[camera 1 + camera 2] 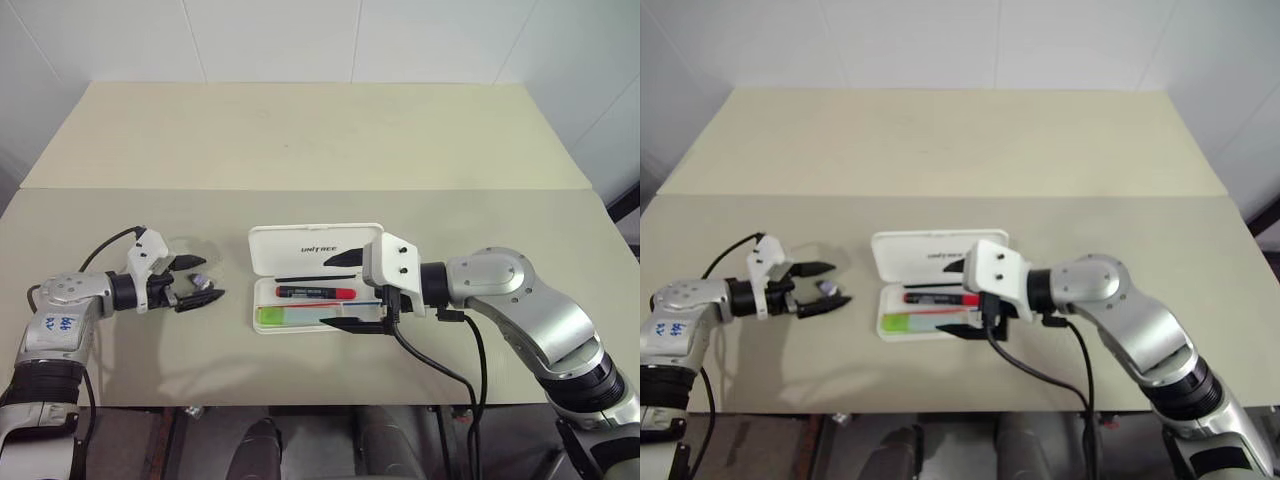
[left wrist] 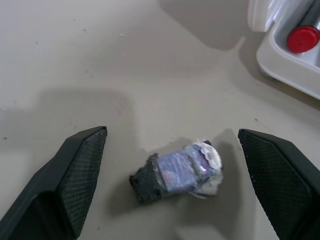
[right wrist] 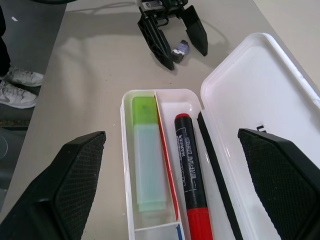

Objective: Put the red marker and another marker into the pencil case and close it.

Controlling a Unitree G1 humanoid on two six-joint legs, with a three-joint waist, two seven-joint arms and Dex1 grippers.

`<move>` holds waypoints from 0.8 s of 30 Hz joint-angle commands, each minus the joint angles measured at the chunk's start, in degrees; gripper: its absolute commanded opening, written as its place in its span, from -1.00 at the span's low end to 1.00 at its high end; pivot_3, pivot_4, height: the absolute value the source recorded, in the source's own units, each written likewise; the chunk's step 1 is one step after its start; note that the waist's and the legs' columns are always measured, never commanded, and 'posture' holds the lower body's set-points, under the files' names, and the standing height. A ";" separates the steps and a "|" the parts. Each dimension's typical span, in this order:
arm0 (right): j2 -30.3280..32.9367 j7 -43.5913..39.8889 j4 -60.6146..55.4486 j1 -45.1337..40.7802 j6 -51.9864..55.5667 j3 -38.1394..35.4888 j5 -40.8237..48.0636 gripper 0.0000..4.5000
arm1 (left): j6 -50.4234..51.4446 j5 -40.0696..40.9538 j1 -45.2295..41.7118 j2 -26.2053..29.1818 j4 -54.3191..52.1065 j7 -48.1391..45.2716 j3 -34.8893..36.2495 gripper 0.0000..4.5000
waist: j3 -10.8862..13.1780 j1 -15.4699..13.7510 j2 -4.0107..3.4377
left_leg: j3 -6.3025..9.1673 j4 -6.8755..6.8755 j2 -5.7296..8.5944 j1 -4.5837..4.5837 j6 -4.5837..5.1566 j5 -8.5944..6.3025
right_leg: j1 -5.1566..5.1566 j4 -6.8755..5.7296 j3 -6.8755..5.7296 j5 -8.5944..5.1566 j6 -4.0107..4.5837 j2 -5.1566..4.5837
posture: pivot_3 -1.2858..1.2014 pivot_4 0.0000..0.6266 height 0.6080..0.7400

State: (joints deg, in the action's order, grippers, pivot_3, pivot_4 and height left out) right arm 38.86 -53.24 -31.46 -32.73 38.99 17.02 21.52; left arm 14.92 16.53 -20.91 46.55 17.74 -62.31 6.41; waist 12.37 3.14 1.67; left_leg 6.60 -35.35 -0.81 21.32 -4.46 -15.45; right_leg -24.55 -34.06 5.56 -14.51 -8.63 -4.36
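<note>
Reaching inward from the left with left gripper (image 1: 198,282), 2 fingers spread wide, tilting slightly down. Extending right gripper (image 1: 345,298) leftward, elbow bent, 2 fingers standing wide apart, holding nothing.

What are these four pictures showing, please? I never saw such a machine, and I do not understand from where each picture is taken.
This is a humanoid robot with two arms; each ends in a pincer of two black fingers. The two wide pictures come from a camera on its head, looking down over a beige table. The other two come from small cameras on its wrists, looking along each pincer's fingers.

On the table lies a white pencil case with its lid open. Inside lie a red marker and a lime-green marker, in neighbouring compartments.

The left pincer stands open around a small crumpled bluish object on the table; what it is I cannot tell. The right pincer stands open over the case. Neither holds anything. Beside the table, a person's shoes show on the floor.
</note>
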 commanded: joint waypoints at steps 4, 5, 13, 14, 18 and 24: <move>1.10 0.04 -1.83 0.17 -0.63 -1.88 0.26 0.99 | -1.98 -0.79 2.08 2.66 -1.29 -2.14 0.35 1.00 | 0.00 0.04 0.00 | 0.00 0.00 0.00 -0.01 0.00 0.00 | 0.00 0.00 0.00 -0.01 0.01 0.00 | 0.03 -0.52 1.00; 1.06 0.02 -1.64 0.06 -0.73 -1.80 0.25 0.99 | -5.74 -0.89 1.20 2.56 -0.03 -3.77 0.24 1.00 | 0.00 0.02 0.00 | 0.00 0.00 0.00 -0.02 0.00 0.00 | 0.00 -0.01 0.00 -0.01 0.01 0.00 | 0.03 -0.52 1.00; 0.46 -0.11 -0.55 -0.65 -1.37 -1.27 0.05 0.99 | -15.69 -7.23 -6.76 3.72 11.04 -3.16 -2.36 1.00 | 0.00 -0.20 0.01 | 0.00 -0.02 0.01 -0.01 0.00 0.00 | 0.01 -0.02 0.00 0.00 0.01 0.00 | 0.03 -0.52 1.00; 0.38 -0.05 -0.47 -0.72 -1.36 -1.19 -0.01 0.99 | -16.48 -8.05 -7.67 3.47 12.24 -2.05 -2.52 1.00 | 0.00 -0.19 0.01 | 0.00 -0.02 0.01 -0.01 0.00 0.00 | 0.00 -0.02 0.00 0.00 0.01 0.00 | 0.03 -0.52 1.00; 0.24 0.19 -0.44 -0.72 -1.35 -1.14 -0.18 0.99 | -20.74 -10.92 -10.82 2.07 16.80 0.00 -4.09 1.00 | 0.00 -0.20 0.01 | -0.01 -0.02 0.01 0.01 0.00 0.00 | 0.00 -0.02 0.00 0.00 -0.01 0.00 | 0.03 -0.52 1.00; 0.23 0.34 -0.39 -0.98 -1.21 -1.24 -0.25 0.99 | -24.31 -10.35 -14.21 0.14 20.43 -3.51 -5.15 1.00 | 0.00 -0.66 0.01 | 0.00 -0.20 0.02 -0.01 0.00 0.01 | 0.02 -0.20 0.00 0.00 -0.02 0.01 | 0.03 -0.52 1.00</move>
State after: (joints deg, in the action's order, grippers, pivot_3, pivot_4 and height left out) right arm 39.38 -53.08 -30.86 -32.81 38.70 17.02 21.38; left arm -8.52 5.88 -34.02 46.99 37.55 -64.45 1.54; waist 12.37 2.48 1.68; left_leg 6.60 -35.59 -0.79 21.31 -4.46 -15.45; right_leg -24.52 -34.27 5.56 -14.50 -8.65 -4.35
